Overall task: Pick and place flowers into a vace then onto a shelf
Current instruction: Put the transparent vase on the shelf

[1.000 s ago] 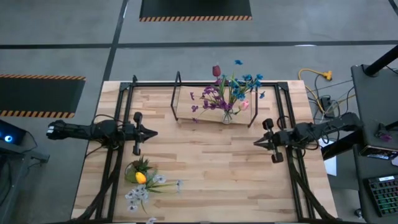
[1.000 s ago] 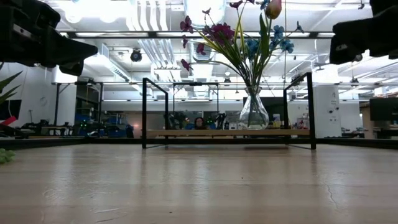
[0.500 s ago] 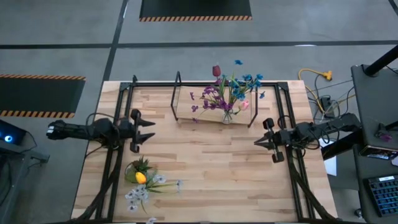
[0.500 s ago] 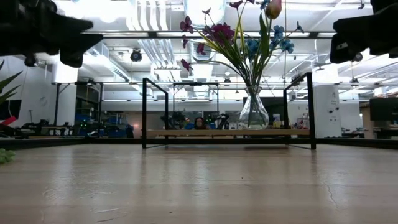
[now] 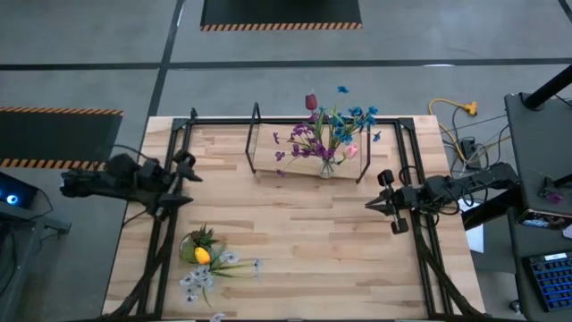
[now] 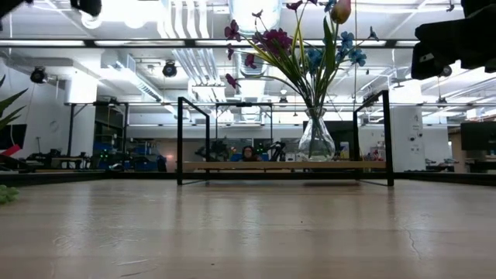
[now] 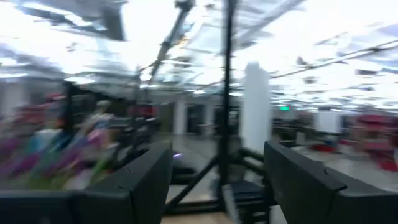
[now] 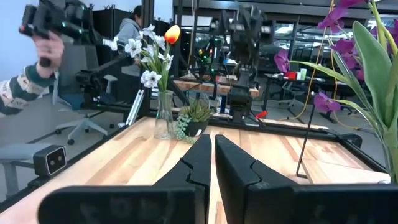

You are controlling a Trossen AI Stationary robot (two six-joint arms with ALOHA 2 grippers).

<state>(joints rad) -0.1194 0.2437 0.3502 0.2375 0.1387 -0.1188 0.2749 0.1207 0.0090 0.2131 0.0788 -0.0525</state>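
While the left gripper (image 5: 185, 182) gaped empty, the clear vase (image 5: 327, 166) of mixed-colour flowers (image 5: 326, 132) sat on the shelf (image 5: 268, 158) well ahead; right gripper (image 5: 371, 205) pinched closed, empty.

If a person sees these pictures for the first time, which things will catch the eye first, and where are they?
First comes the bunch of colourful flowers standing in the clear vase on the small wooden shelf at the table's far edge. Next, a second vase with white flowers and a yellow tulip stands near the front left corner. The left gripper is open at the left; the right gripper waits shut opposite.
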